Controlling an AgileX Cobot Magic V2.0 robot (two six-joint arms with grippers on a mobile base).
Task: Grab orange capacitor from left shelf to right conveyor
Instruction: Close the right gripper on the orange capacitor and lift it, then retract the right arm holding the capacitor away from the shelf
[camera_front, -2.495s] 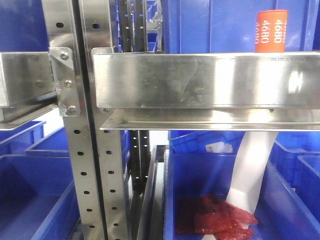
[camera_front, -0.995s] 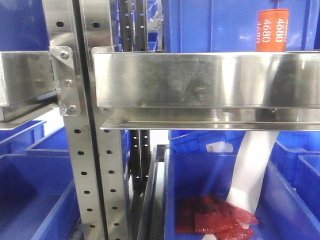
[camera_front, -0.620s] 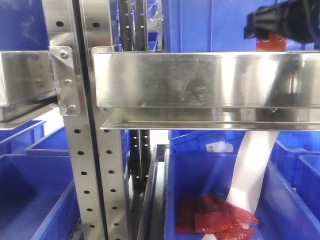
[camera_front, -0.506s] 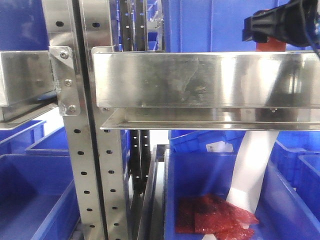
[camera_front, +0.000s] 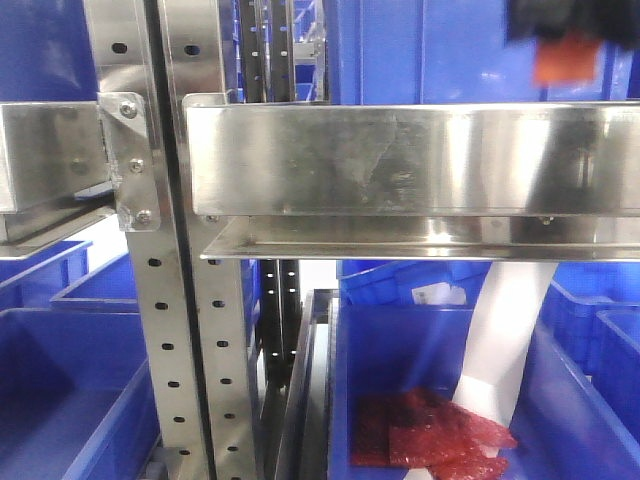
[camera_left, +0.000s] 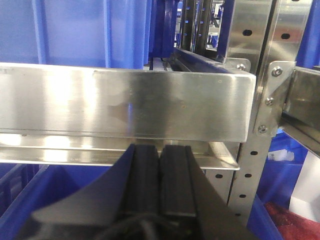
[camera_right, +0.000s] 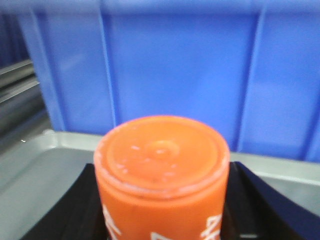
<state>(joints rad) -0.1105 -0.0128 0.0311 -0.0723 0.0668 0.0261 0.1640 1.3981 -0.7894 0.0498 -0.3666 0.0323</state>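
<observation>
- Idling nearest, the left tool (camera_left: 160, 170) has its two black rubbery pads pressed flat together on nothing, just below the front rail.
- Next comes the left shelf (camera_front: 400, 160), made of brushed stainless steel with a flat, mirror-bright rail and perforated uprights. Its hard edges could catch a passing load.
- Behind that rail, on the upper level at the right, the orange capacitor (camera_right: 162, 150) stands upright. The right tool (camera_right: 162, 210) pinches it, with one black finger on either side of its wall. From the front it is a blur, with its lower edge showing above the rail.
- It looks like a rigid, smooth cylinder with a shallow dimpled cap and white print. I judge the sleeve to be slick and the body dense for its size. The best hold is across the mid-wall, not the cap, and a firm squeeze should do no harm.
- Farthest, a blue bin (camera_right: 200, 75) of ribbed moulded plastic rises close behind. The right conveyor is not in view.
</observation>
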